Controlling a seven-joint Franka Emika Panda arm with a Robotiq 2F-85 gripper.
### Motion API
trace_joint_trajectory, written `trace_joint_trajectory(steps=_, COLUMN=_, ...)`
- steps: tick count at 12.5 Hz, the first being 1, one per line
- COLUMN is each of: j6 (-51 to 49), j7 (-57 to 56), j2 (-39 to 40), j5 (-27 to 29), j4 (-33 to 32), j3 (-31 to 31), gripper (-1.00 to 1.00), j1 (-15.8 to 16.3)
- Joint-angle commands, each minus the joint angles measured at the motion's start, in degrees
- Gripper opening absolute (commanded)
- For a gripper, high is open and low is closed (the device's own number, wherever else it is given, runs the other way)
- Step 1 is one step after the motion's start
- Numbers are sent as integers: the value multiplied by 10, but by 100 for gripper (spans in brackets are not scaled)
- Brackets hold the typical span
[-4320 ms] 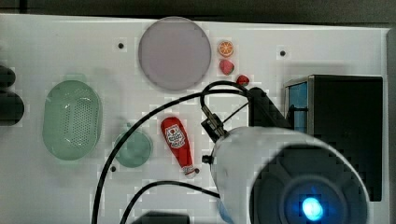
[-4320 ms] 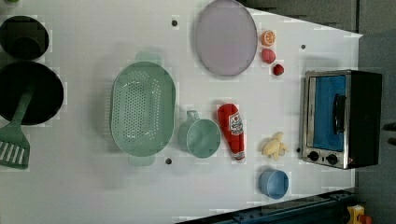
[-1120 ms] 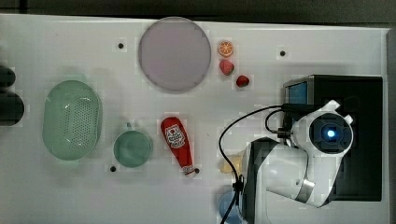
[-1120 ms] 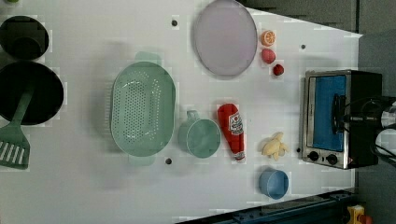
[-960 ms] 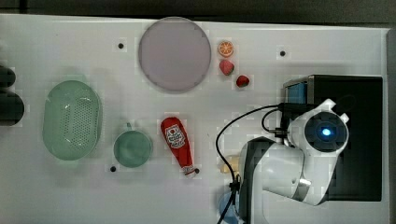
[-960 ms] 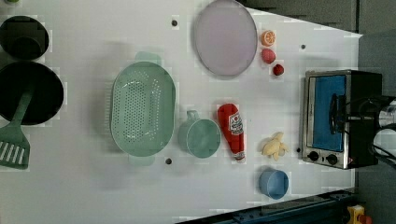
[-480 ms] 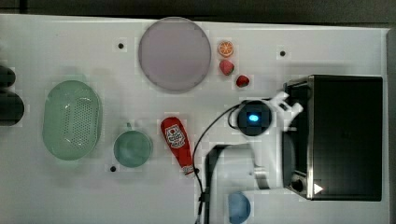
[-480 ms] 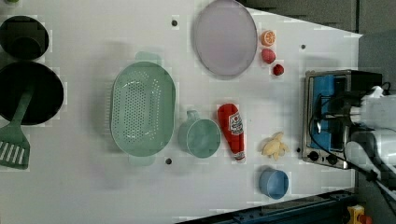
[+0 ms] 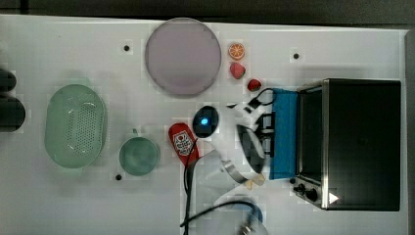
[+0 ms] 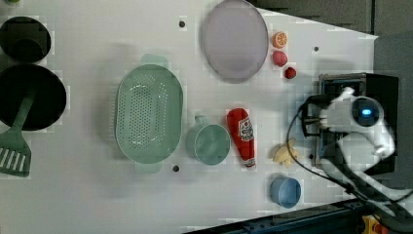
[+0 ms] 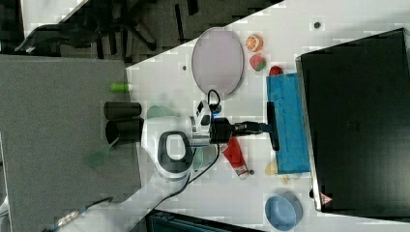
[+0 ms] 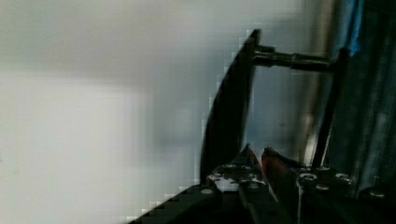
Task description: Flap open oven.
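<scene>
Oven (image 9: 359, 142) sits at 3 o'clock on the white counter (image 9: 73, 205) in the top view, black box with silver front frame. Its blue glass door (image 9: 285, 132) is dropped partway down, sticking out toward 9 o'clock from the oven mouth. Same in the right view: door (image 11: 287, 123) tilted partway open, black bar handle (image 11: 272, 126) along its outer edge.

Gripper (image 11: 263, 127) reaches steeply down from 9 o'clock and meets the bar handle at about mid-length, jaws narrow and clamped on the handle. In the wrist view the handle (image 12: 231, 102) is a dark curved bar right at the gripper (image 12: 259, 156), with a metal standoff joining it to the door. In the top view the arm's white wrist with a blue light (image 9: 205, 120) is just to the 9 o'clock side of the door.

Other stuff in the top view: ketchup bottle (image 9: 181, 139) at 9 o'clock of the wrist, green cup (image 9: 139, 155) beyond it, green colander (image 9: 76, 126) at far 9 o'clock, round lilac plate (image 9: 182, 56) at 12 o'clock. Orange slice (image 9: 236, 50), strawberry (image 9: 237, 70) and a small red fruit (image 9: 253, 84) line up between plate and oven. In the left view, banana (image 10: 285, 152) and blue bowl (image 10: 286, 191) lie near the oven's front; black pan (image 10: 29, 97) with green spatula (image 10: 14, 151) at far 9 o'clock.
</scene>
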Motion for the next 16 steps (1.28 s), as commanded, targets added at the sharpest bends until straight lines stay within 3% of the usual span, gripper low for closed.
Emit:
trace_joint_trajectory(steps=1, j6=-6, j7=157, j2=34, j5=-53, j4=9, j3=4, gripper=-65, j1=28)
trace_joint_trajectory(steps=3, j6=-11, j7=219, j2=69, j5=-85, j4=20, j3=4, gripper=-65, j1=43)
trace_joint_trajectory(steps=6, j6=-15, j7=241, j2=108, j5=-89, j4=42, j3=6, gripper=-65, j1=56)
trace_joint_trajectory(steps=10, j6=4, j7=241, j2=88, j5=-69, j4=80, j3=16, gripper=-65, j1=59)
trace_joint_trajectory(steps=12, j6=5, j7=243, j2=53, j5=9, j4=106, j3=19, gripper=-65, j1=59)
trace_joint_trajectory(steps=16, j6=-18, j7=243, j2=-57, j5=226, j4=129, j3=18, gripper=-65, j1=58)
